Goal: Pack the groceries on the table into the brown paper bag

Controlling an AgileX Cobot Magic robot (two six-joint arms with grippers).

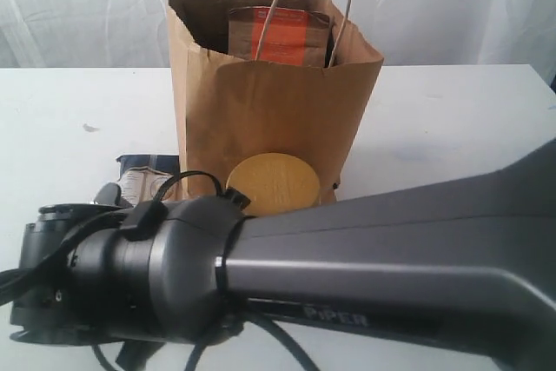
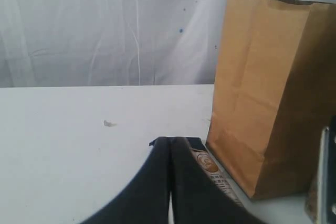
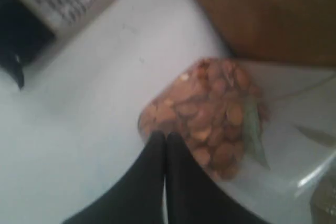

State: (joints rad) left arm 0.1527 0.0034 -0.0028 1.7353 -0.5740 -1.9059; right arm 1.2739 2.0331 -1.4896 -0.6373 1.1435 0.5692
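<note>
The brown paper bag (image 1: 276, 110) stands open at mid-table with the orange-labelled brown pouch (image 1: 280, 36) inside it. In front of the bag is the tan-lidded nut jar (image 1: 272, 182). The dark-blue/beige packet (image 1: 143, 177) lies flat to the bag's left. My left gripper (image 2: 169, 142) is shut and empty, pointing level, well above the table, with the packet ahead and below beside the bag (image 2: 273, 93). My right gripper (image 3: 166, 138) is shut and empty, its tips at the nut jar's (image 3: 210, 111) side. The other groceries are out of view.
My right arm (image 1: 373, 258) stretches across the whole foreground of the exterior view and hides the near table. A small white crumb (image 2: 109, 124) lies on the white table (image 2: 63, 145) left of the packet. A white curtain hangs behind.
</note>
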